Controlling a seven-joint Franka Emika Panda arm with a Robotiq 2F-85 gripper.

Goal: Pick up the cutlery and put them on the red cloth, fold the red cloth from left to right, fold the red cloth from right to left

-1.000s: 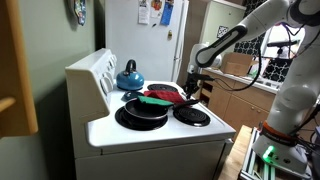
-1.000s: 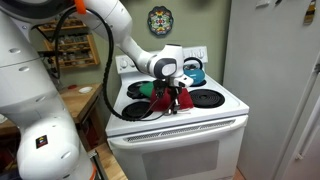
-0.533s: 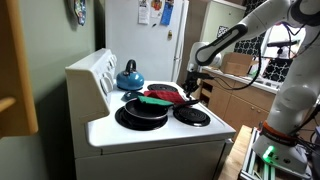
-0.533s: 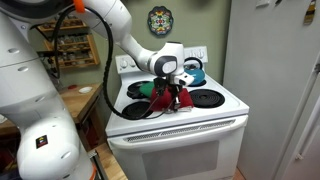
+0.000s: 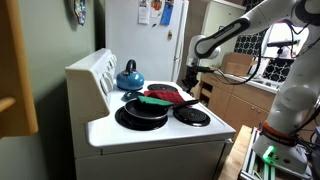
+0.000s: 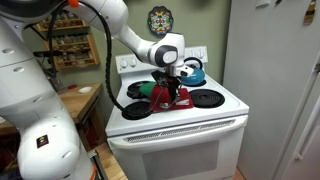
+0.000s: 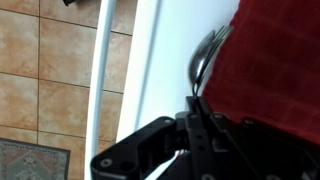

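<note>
A home kitchen is shown: in both exterior views a white stove (image 5: 150, 135) is seen at the centre, with a blue kettle (image 5: 129, 75) and a black frying pan (image 5: 142, 113) set on top. A white refrigerator (image 5: 120, 30) with papers (image 5: 155, 11) stuck to it is seen behind. Wooden cabinets (image 5: 235, 105) are seen at right, a decorative plate (image 6: 160, 20) is hung at upper middle, and a tiled floor (image 7: 45, 90) is shown at the wrist view's left.

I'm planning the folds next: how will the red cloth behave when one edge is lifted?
Probably floppy: the red cloth lies flat and low on the stove, so a lifted edge should drape. Likely light too; pushed, it may slide or wrinkle rather than fold cleanly.
</note>
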